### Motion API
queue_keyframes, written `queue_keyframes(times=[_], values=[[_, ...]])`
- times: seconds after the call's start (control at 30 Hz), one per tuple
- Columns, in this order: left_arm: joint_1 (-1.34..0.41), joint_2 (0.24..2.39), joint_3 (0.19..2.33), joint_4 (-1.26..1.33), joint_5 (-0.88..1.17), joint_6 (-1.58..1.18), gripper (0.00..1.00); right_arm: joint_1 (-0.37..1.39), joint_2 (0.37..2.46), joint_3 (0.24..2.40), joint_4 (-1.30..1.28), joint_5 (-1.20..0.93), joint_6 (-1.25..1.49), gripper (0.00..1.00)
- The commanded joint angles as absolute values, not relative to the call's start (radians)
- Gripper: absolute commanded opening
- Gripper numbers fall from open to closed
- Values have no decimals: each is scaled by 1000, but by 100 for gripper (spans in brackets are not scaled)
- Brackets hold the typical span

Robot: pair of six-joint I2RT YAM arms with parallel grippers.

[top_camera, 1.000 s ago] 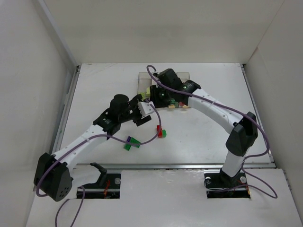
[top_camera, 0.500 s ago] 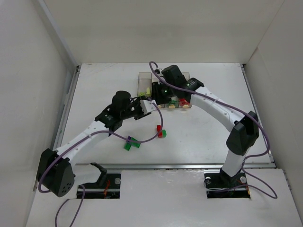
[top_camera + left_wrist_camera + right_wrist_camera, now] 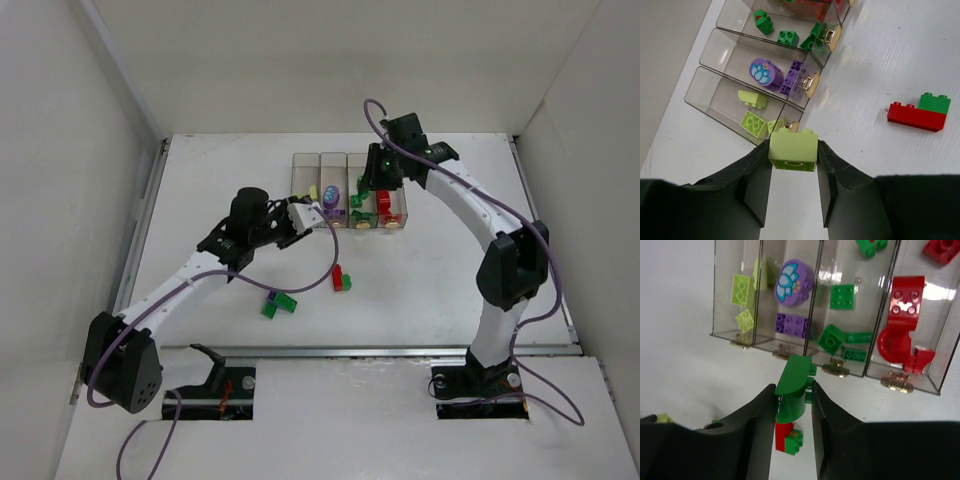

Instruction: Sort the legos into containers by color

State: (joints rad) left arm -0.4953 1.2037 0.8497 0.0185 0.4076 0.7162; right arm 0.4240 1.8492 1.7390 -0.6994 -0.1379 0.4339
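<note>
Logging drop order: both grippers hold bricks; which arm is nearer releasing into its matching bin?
Probably right: the right gripper, holding a green brick, seems above the green bin; the left gripper holds its pale brick just short of the pale bin.

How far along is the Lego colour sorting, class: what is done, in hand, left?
Done: the four clear plastic bins already hold pale yellow-green, purple, green and red pieces separately. In hand: the left gripper grips a pale yellow-green brick; the right gripper grips a green curved piece. Left: a red-and-green brick pair and a green-and-purple cluster on the white table.
</note>
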Motion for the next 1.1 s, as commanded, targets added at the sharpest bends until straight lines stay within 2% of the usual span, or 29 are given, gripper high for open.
queue_keyframes(times=[0.0, 0.07, 0.13, 0.17, 0.23, 0.27, 0.37, 0.4, 0.5, 0.6, 0.7, 0.73, 0.77, 0.8, 0.9, 1.07], values=[[-480, 1264, 902, 77, 405, 666, 0, 434, 1922, 1851, -686, -65, 390, 0], [-471, 1310, 952, 87, 405, 655, 0, 423, 1972, 1899, -686, -3, 377, 0], [-448, 1373, 985, 87, 393, 634, 0, 423, 2052, 1976, -719, 11, 347, 6], [-439, 1391, 1014, 87, 393, 634, 0, 413, 2075, 2002, -729, 21, 347, 19], [-408, 1445, 1038, 97, 393, 624, 0, 413, 2127, 2060, -744, 21, 319, 37], [-399, 1465, 1052, 97, 393, 614, 0, 404, 2138, 2075, -753, 21, 319, 56], [-385, 1549, 1121, 106, 402, 614, 0, 385, 2148, 2102, -753, -3, 310, 72], [-385, 1571, 1158, 106, 402, 614, 0, 376, 2148, 2102, -743, -29, 310, 80], [-385, 1650, 1199, 126, 425, 626, 0, 367, 2148, 2102, -733, -67, 291, 89], [-385, 1736, 1259, 138, 437, 626, 0, 357, 2138, 2112, -733, -86, 270, 90], [-385, 1779, 1282, 170, 437, 626, 17, 357, 2129, 2112, -733, -86, 261, 90], [-385, 1789, 1267, 187, 427, 635, 29, 357, 2120, 2112, -745, -86, 252, 90], [-385, 1789, 1267, 198, 426, 635, 62, 357, 2120, 2112, -746, -86, 252, 90], [-385, 1798, 1267, 198, 410, 635, 76, 357, 2109, 2103, -755, -86, 252, 90], [-385, 1798, 1278, 198, 364, 621, 99, 357, 2097, 2080, -765, -95, 241, 90], [-385, 1735, 1287, 189, 253, 572, 99, 370, 2010, 2008, -765, -89, 181, 91]])
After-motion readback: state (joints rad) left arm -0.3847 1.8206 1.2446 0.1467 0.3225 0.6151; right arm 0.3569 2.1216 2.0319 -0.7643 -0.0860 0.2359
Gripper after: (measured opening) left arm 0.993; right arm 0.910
